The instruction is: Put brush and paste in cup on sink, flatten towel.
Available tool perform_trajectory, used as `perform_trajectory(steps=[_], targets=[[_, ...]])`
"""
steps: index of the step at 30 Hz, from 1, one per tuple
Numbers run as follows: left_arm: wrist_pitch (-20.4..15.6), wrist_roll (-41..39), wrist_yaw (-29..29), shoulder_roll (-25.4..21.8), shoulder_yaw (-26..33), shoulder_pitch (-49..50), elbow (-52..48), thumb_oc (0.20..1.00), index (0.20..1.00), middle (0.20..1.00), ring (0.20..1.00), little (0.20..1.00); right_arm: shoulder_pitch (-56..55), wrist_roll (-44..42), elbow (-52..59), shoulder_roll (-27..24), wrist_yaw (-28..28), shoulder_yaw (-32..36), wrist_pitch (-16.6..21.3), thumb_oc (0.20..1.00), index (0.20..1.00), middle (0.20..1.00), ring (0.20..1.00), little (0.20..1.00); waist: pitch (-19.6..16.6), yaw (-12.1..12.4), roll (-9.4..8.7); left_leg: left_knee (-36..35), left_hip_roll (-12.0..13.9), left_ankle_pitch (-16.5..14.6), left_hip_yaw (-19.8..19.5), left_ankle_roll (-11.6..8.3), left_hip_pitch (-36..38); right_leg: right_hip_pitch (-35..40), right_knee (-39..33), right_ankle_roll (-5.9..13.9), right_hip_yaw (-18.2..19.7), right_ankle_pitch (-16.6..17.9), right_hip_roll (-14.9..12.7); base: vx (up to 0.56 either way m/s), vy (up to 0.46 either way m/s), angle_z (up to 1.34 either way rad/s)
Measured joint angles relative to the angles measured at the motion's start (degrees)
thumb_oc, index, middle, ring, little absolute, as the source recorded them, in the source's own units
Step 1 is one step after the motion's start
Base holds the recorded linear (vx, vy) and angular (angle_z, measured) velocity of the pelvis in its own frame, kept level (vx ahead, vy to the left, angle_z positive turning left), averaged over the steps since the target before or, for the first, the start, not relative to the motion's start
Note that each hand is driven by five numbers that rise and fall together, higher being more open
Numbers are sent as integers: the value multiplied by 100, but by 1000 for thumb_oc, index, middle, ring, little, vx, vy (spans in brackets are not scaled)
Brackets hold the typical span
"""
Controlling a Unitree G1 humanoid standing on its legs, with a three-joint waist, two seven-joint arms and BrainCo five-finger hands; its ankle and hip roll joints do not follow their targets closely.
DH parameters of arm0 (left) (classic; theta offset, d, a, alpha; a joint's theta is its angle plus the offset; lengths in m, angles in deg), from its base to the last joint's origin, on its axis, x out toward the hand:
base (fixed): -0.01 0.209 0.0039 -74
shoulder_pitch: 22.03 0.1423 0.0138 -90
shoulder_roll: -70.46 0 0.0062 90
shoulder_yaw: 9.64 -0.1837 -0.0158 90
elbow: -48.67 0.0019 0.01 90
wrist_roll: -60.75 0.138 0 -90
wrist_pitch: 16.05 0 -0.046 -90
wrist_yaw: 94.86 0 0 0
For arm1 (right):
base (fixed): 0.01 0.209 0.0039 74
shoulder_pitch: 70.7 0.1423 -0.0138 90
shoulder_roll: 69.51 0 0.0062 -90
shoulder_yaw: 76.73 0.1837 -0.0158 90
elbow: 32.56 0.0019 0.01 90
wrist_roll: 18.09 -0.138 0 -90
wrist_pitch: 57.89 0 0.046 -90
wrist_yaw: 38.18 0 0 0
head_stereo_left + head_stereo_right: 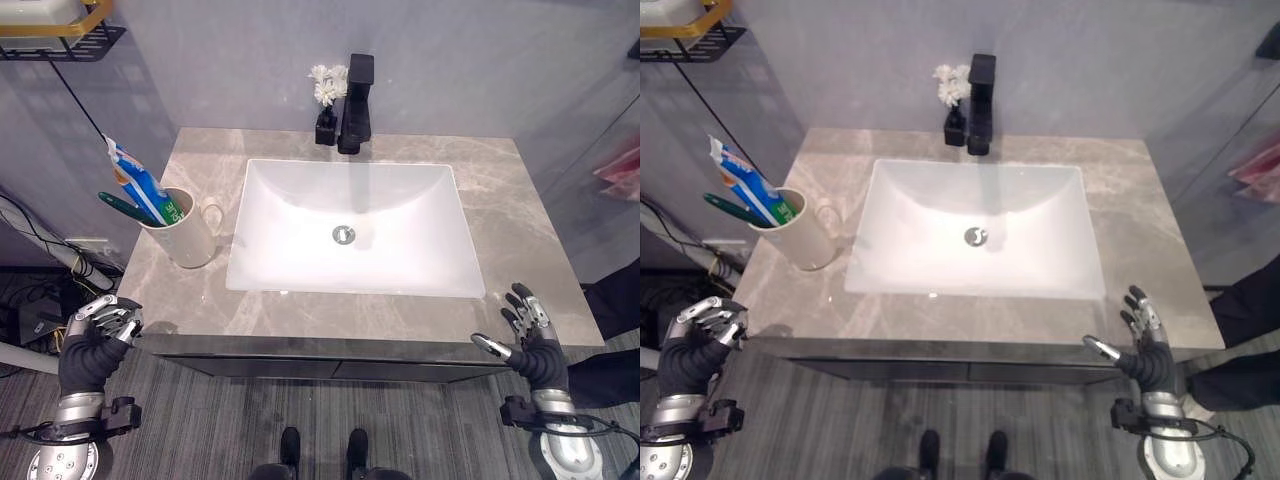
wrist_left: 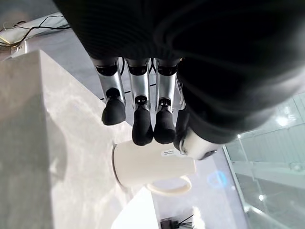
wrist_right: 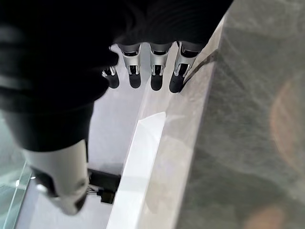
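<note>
Brush and paste stand in the cup; both robot hands hang empty at the front edge of the tabletop.

The toothbrush (image 1: 122, 207) and toothpaste (image 1: 140, 184) lean in the cream cup (image 1: 186, 232) on the grey tabletop (image 1: 520, 250), just left of the white sink (image 1: 400, 210), so that part looks done. The left robot hand (image 1: 105, 322) is loosely curled, holding nothing; the right robot hand (image 1: 525, 325) has its fingers spread. I can see no towel on the tabletop, so flattening seems left.
</note>
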Motion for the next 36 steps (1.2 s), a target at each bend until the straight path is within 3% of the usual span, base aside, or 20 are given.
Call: perform_trajectory(steps=[4,9,18,20,22,26,31,36], targets=[[3,-10,-119,-112,-26,-39,41,200,200,200,200,200,91,360,-259,-226,5,13,14,1000,1000,1000,1000,1000,-36,-37,-90,1,-9,6,7,24,-70,-68,-7,2,8,6,-13,0,0,0],[4,-51,-171,-109,-23,-36,61,200,200,200,200,200,0,838,-192,-175,-67,278,18,1000,1000,1000,1000,1000,-18,-94,-62,0,-12,-18,15,14,-73,-74,-11,17,18,-10,-17,5,12,-1],[2,-136,-127,-14,-57,-22,59,200,200,200,200,200,-137,1277,-473,166,-935,716,23,1000,1000,1000,1000,1000,-8,-293,-48,0,-3,-72,286,51,-56,-177,30,12,266,27,-1,3,23,-15],[2,-149,-89,53,-56,-20,67,200,200,200,200,200,-92,1289,-849,445,-1137,896,-318,1000,1000,1000,1000,1000,-4,-249,-53,-1,7,-103,416,72,2,-168,32,16,391,52,8,4,21,-31],[2,-152,-55,133,-54,-13,92,200,200,200,200,200,-206,1273,-1266,484,-1186,860,-583,1000,1000,1000,1000,1000,37,-255,10,-1,4,-141,527,95,65,-154,2,21,493,56,4,-2,37,-25],[3,-148,-43,209,-52,-37,106,200,200,200,200,200,-343,1265,-1471,584,-1254,860,-694,1000,1000,1000,1000,1000,175,-462,226,-3,0,-143,664,100,119,-151,34,36,653,127,14,2,29,-23],[4,-147,-36,239,-43,-65,122,200,200,200,200,200,-342,1212,-1808,742,-1449,922,-694,1000,1000,1000,1000,1000,166,-540,168,-6,66,-144,760,97,214,-121,-12,34,748,119,86,6,29,-10],[11,-147,-30,233,-51,-162,179,200,200,200,200,200,-175,1090,-2971,706,-1274,94,-802,1000,1000,1000,1000,1000,176,-414,140,-5,72,-148,820,93,237,-115,-12,19,798,148,93,-6,2,-6]])
